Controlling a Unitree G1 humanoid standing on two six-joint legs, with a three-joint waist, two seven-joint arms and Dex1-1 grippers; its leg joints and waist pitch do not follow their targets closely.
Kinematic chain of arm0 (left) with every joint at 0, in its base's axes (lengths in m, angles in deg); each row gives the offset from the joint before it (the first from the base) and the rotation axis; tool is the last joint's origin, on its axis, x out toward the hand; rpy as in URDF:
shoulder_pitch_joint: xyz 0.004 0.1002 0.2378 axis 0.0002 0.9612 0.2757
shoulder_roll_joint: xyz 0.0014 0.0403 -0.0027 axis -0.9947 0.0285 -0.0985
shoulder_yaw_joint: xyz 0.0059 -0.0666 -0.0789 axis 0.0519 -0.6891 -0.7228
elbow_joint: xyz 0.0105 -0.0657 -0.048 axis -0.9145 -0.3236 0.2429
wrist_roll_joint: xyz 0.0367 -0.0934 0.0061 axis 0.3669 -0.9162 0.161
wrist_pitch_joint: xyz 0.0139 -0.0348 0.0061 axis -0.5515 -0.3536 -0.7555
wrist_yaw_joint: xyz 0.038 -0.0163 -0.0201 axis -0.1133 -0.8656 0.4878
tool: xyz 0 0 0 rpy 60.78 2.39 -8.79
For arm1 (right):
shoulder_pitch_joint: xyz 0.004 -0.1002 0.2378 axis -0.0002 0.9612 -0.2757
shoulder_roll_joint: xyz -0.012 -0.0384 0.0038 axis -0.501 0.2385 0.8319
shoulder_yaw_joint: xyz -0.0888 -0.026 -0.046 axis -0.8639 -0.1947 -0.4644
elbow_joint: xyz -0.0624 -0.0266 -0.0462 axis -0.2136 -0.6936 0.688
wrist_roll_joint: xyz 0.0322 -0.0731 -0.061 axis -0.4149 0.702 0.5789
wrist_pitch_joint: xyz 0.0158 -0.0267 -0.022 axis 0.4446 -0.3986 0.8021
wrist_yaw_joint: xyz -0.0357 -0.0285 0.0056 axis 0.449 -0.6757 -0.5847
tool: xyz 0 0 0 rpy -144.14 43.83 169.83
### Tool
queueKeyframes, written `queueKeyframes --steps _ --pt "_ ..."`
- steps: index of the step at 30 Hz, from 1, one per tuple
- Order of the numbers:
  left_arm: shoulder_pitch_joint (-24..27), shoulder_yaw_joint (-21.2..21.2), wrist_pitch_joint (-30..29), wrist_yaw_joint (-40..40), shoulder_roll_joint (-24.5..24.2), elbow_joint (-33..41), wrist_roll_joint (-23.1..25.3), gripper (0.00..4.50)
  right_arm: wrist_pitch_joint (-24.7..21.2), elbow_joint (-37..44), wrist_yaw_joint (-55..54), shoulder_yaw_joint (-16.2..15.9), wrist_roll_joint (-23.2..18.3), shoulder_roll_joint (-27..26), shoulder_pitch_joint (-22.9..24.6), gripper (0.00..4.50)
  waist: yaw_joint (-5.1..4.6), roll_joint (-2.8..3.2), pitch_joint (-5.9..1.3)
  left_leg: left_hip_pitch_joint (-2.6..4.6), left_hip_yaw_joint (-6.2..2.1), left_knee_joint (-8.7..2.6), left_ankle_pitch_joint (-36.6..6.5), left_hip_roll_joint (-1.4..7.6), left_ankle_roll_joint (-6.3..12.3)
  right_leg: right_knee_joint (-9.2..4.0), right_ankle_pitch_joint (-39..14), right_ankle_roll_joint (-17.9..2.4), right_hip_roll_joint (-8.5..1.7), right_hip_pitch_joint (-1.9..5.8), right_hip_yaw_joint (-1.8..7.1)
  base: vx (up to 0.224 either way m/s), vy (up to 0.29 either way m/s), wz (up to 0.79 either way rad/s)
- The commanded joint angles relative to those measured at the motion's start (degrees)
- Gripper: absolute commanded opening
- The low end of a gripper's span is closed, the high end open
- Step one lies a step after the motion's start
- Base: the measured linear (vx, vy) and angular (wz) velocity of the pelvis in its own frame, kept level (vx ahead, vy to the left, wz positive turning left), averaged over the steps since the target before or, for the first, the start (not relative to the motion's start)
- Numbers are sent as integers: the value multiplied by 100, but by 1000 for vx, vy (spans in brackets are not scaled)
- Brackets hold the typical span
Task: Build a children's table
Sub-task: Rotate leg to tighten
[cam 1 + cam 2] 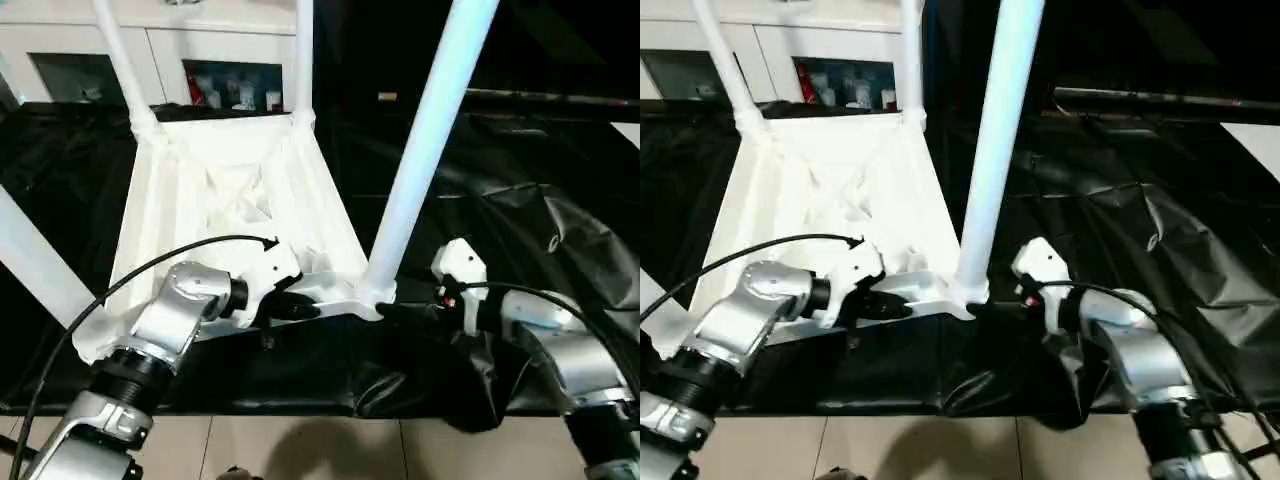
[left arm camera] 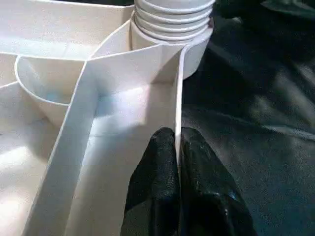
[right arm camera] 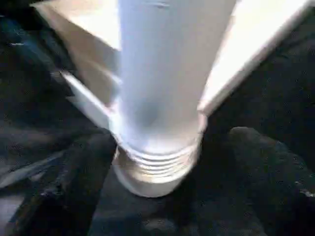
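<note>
**Both grippers at the near corner of the upturned table**

We see the white plastic children's table point(image 1: 230, 190) lying upside down on the black-draped surface point(image 1: 520, 200), ribbed underside up. We count four white tapered tube legs standing in its corner sockets; the nearest leg point(image 1: 425, 140) rises between our two grippers. Our left gripper point(image 2: 178, 162) sits at the near edge, its two black fingers point(image 2: 157, 187) pinched narrow on the thin white rim wall just beside that leg's socket. Our right gripper point(image 3: 162, 162) is at the same corner from the other side, its two fingers point(image 3: 275, 187) spread wide around the threaded base of the leg, apparently not touching it.
</note>
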Motion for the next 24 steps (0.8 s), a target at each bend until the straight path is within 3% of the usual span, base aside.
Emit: queueKeyframes --steps 1,5,15,17,19,24 --pt "89 -10 -47 24 60 44 -108 0 67 -93 -135 39 52 -36 -101 446 13 -58 -370 96 -84 -363 -1108 122 184 -503 -864 -1198 -314 249 214 0 0 0" --pt "71 4 -71 51 37 -3 -73 0 105 -162 -164 -109 112 -207 -170 446 6 -47 -376 95 -90 -369 -1091 123 186 -493 -804 -1195 -309 253 207 0 0 0" --pt "96 -3 -66 83 -8 -26 -101 0 108 -454 -173 -101 8 -454 -350 446 2 -51 -376 101 -89 -376 -1114 128 158 -488 -801 -1226 -320 252 214 0 0 0" --pt "91 -10 -61 85 -20 -39 -101 0 88 -465 -156 -86 -19 -473 -366 411 3 -67 -376 98 -88 -374 -1101 127 171 -488 -798 -1215 -320 254 214 0 0 0" --pt "81 -16 -53 88 -26 -56 -103 0 85 -471 -149 -82 -24 -474 -373 411 2 -62 -370 101 -89 -378 -1109 130 168 -489 -823 -1200 -317 249 214 0 0 0" --pt "51 -28 -31 108 -37 -122 -94 0 109 -555 -110 -71 -50 -478 -374 360 -2 -72 -363 103 -90 -383 -1156 131 153 -506 -1000 -1148 -325 241 216 0 0 0"
